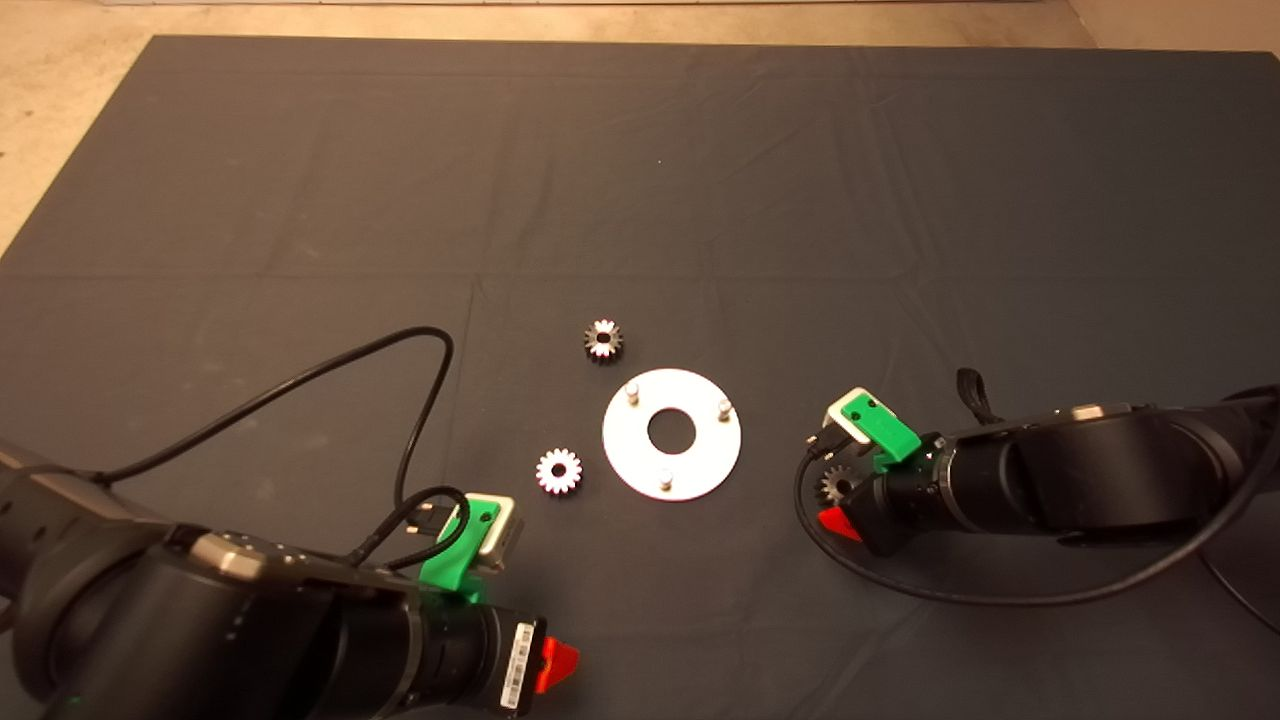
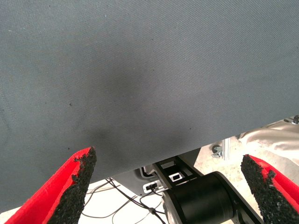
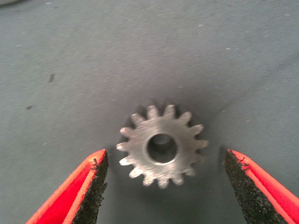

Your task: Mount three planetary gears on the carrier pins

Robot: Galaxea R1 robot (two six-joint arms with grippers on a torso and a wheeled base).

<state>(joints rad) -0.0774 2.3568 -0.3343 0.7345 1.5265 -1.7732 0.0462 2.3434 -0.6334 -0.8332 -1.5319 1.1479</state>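
Your right gripper [image 3: 163, 186] hangs half open around a planetary gear [image 3: 161, 145] lying flat on the mat, right of the disc [image 1: 672, 434]; all carrier pins [image 1: 632, 392] stand bare. Close off-centre and the teeth could slip or the gear tilt. The left gripper [image 2: 168, 186] waits released near the desk's front edge. From above, the arm half-hides this gear.

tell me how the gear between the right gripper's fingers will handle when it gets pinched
The gear looks like solid metal, so probably rigid and heavy for its size. Lying flat, it shouldn't roll. Its teeth may bite the right gripper's rough open pads, limiting slip.
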